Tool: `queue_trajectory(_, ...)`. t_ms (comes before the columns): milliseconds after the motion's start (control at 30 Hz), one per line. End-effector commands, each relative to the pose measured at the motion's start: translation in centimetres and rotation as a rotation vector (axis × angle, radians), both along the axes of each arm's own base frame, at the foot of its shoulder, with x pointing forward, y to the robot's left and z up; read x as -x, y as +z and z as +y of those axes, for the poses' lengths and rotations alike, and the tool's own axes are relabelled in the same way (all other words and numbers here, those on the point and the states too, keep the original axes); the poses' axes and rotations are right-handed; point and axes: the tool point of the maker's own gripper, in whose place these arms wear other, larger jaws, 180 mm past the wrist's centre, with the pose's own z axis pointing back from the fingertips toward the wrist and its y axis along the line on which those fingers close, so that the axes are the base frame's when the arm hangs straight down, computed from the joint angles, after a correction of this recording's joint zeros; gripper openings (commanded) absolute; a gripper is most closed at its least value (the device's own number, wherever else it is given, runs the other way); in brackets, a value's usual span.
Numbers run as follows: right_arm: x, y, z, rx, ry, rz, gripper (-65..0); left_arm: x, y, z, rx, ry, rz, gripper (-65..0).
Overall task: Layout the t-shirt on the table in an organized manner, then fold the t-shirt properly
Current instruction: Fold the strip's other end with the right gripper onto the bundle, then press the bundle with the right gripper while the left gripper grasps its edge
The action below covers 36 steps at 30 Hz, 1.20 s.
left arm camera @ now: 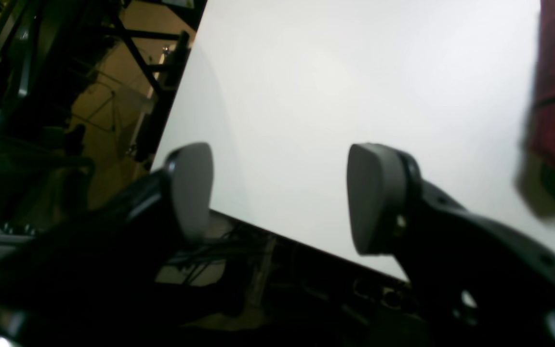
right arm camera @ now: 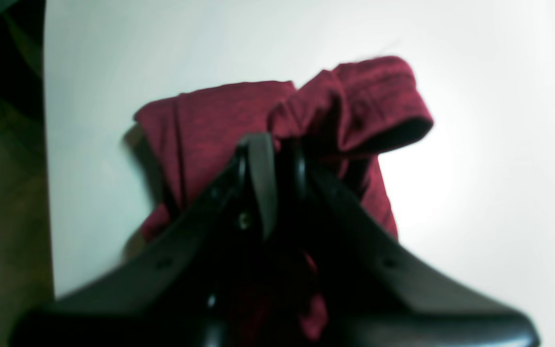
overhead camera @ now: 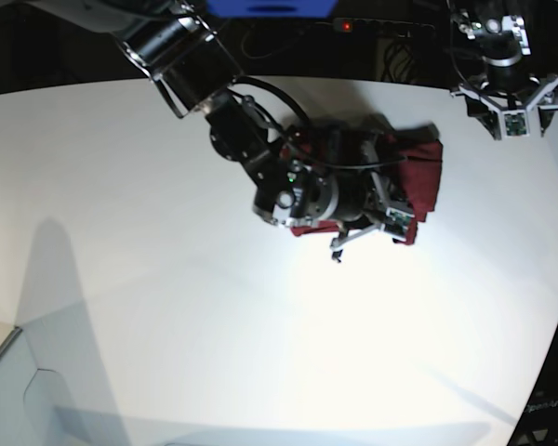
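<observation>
Right end effector [right arm camera: 277, 159] clamped on t-shirt [right arm camera: 239, 115] | left end effector [left arm camera: 280, 197] wide apart, empty | table [overhead camera: 167, 279]

t-shirt [overhead camera: 426, 177]: lies bunched on the table [overhead camera: 167, 307], toward 1 o'clock from the table's middle in the base view, near the far edge.
right arm [overhead camera: 237, 121]: reaches in from 11 o'clock and ends over the shirt's near side.
right gripper [right arm camera: 277, 159]: directly over the shirt, cloth spreading past it toward 12 o'clock in the right wrist view.
left gripper [left arm camera: 280, 197]: above the table edge at 2 o'clock, apart from the shirt, which lies at its 3 o'clock in the left wrist view.
</observation>
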Motion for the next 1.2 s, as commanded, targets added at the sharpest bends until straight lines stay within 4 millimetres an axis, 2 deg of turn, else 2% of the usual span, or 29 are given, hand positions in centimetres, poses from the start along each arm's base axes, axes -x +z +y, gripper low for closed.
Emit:
queue_trajectory(0,-0.5,2.6,1.2,-0.084,0.016,-0.037,-64.0,-0.7,1.2,0.2,-0.025,-0.006,-0.043,-22.8)
queue_trajectory(133,-0.9,3.8,1.6,-0.126,0.02,-0.062,-64.2,-0.8,1.2,0.2,-0.025,-0.006,-0.046,-22.8)
queue_trajectory(267,-1.1,6.0,1.8,-0.179,0.022,-0.11,-64.3,-0.9,0.8,0.0,-0.011,0.003,-0.045,-22.8)
queue_trajectory(367,-1.0,7.0,1.9,-0.195,0.027,-0.134,-64.3,-2.1,-0.2,-0.3,0.026,0.031,-0.059,-22.8)
queue_trajectory(467,-1.0,7.1,1.9,-0.197,0.028,-0.135,-64.3,-3.2,-0.9,-0.8,0.06,0.05,-0.077,-23.6)
queue_trajectory(533,-0.9,7.0,1.9,-0.196,0.029,-0.132,-64.3,-4.3,-1.1,-0.9,0.078,0.06,-0.095,-29.0)
queue_trajectory(633,-0.9,7.0,1.9,-0.194,0.029,-0.134,-64.3,-6.0,-1.9,-0.9,0.103,0.069,-0.106,-42.5)
queue_trajectory(800,-0.4,7.3,1.9,-0.207,0.028,-0.134,-64.3,-7.7,-4.0,-1.6,0.139,0.065,-0.078,-64.0)
queue_trajectory(1000,-0.5,7.6,2.0,-0.21,0.031,-0.144,-64.3,-8.1,-6.9,-3.4,0.186,0.044,0.016,-64.9)
queue_trajectory(1167,1.4,7.5,3.8,-0.187,0.121,-0.163,-64.2,-8.5,-6.8,-3.7,0.19,0.036,0.011,-65.0)
